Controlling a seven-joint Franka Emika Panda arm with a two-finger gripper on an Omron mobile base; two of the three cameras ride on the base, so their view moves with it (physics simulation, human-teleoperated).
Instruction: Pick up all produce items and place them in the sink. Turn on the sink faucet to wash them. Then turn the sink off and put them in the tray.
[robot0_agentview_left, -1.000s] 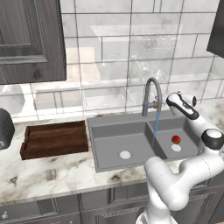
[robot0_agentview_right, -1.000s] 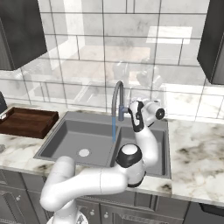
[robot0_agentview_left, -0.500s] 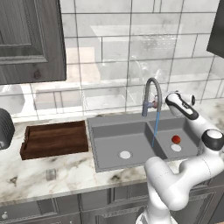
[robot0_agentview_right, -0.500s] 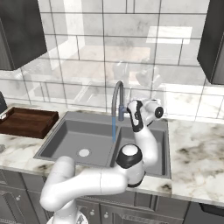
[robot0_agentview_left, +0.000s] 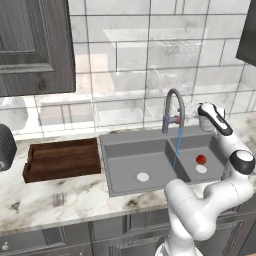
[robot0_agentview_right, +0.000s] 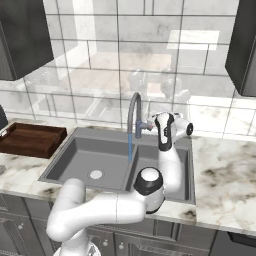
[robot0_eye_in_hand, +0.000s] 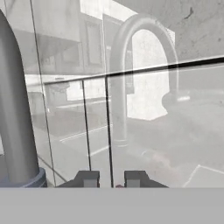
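Tomato sits in the smaller basin of the sink, water streaming from the faucet. Right base view — arm hides that basin; tray on marble tabletop. Hand view — claw narrow, holding nothing; faucet reflected in tiles.

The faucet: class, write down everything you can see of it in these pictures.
The faucet is a slim grey metal gooseneck, upright behind the divider of the grey sink. A small red-marked handle sticks out at its side. A thin blue stream of water falls from its spout. The slightly open gripper sits at that handle.
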